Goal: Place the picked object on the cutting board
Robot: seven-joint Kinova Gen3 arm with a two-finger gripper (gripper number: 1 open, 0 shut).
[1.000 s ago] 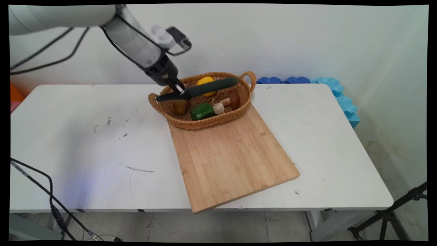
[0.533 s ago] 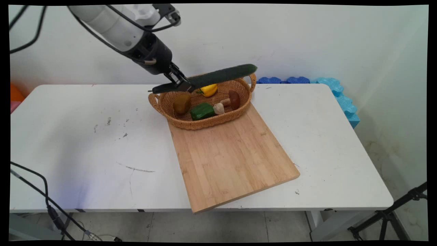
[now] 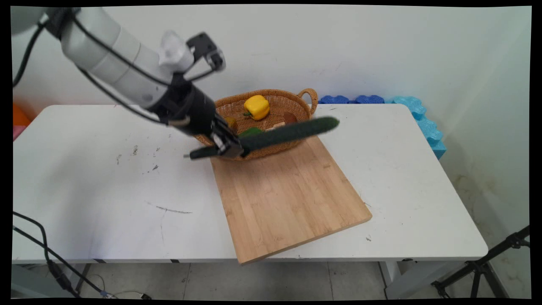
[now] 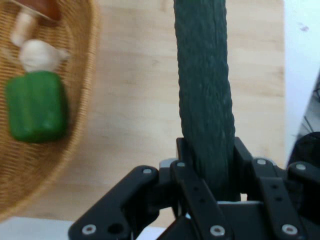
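My gripper (image 3: 230, 149) is shut on a long dark green cucumber (image 3: 288, 132), held near its left end and carried in the air, roughly level. The cucumber hangs over the near rim of the wicker basket (image 3: 305, 95) and the far end of the wooden cutting board (image 3: 288, 199). In the hand view the cucumber (image 4: 205, 95) runs straight up from between the fingers (image 4: 182, 157), above the board (image 4: 135, 110). The basket (image 4: 85, 75) lies to the left there, with a green pepper (image 4: 36, 105), a garlic bulb (image 4: 37, 54) and a mushroom (image 4: 30, 15) in it.
A yellow pepper (image 3: 256, 106) sits at the back of the basket. Blue foam pieces (image 3: 419, 118) lie along the table's far right edge. The white table (image 3: 106, 178) has scuff marks on its left half. A tripod leg (image 3: 487, 264) stands at the lower right.
The gripper has carried the cucumber out of the basket: up first, then down and toward the near side, so it now hangs over the basket's front rim and the board.
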